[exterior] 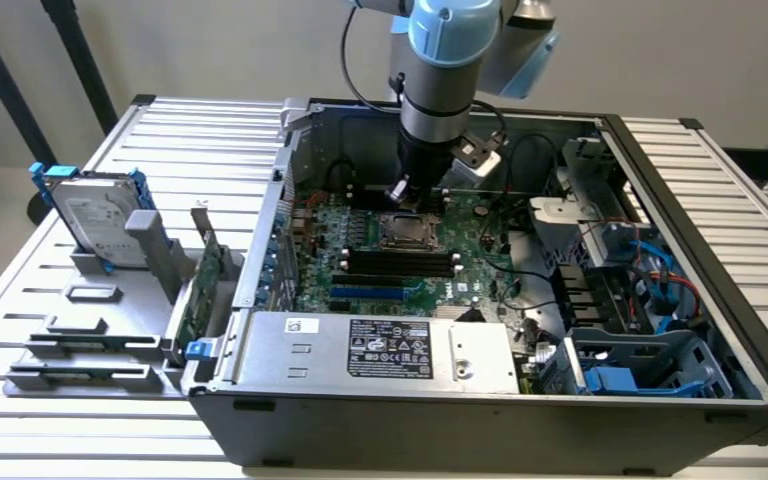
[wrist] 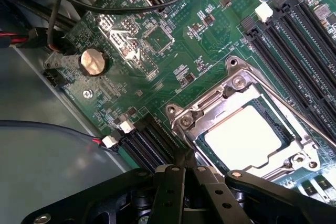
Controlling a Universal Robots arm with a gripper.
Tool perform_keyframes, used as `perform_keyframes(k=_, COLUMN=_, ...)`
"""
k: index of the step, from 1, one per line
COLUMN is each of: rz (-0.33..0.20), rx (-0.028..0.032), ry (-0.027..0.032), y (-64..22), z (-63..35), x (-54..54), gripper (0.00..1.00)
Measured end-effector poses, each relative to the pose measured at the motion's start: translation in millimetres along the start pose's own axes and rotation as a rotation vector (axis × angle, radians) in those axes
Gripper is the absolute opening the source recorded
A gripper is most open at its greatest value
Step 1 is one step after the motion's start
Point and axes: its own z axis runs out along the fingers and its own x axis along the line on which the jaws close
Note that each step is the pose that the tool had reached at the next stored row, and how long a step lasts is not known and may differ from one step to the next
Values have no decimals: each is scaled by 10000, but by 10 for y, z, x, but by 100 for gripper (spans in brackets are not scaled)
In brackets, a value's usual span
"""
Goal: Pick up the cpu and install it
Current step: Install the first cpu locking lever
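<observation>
Even, soft daylight-like light fills the exterior view, though the open grey metal computer case (exterior: pixel 491 400) is shadowed inside. In the wrist view, glare whitens the square silver cpu (wrist: pixel 242 134), and the black claw (wrist: pixel 186 171) is sharp.

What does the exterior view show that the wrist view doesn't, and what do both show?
Exterior view alone: the hard drive on the rack beside the case, and the power supply. Both: the coin battery, the green motherboard, the cpu seated in its socket, and the gripper just above the socket.
</observation>
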Motion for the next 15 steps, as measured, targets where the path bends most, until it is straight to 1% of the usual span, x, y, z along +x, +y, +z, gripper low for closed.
perform_keyframes(k=6, rz=2, rx=6, ry=-4, y=19, z=0, x=17, gripper=11)
perform_keyframes(k=8, rz=7, rx=32, ry=-11, y=24, z=0, x=21, gripper=11)
perform_keyframes(k=11, rz=20, rx=97, ry=-18, y=31, z=0, x=21, gripper=11)
perform_keyframes(k=13, rz=36, rx=177, ry=-18, y=36, z=-2, x=19, gripper=11)
perform_keyframes(k=15, rz=49, rx=272, ry=10, y=44, z=-3, x=16, gripper=11)
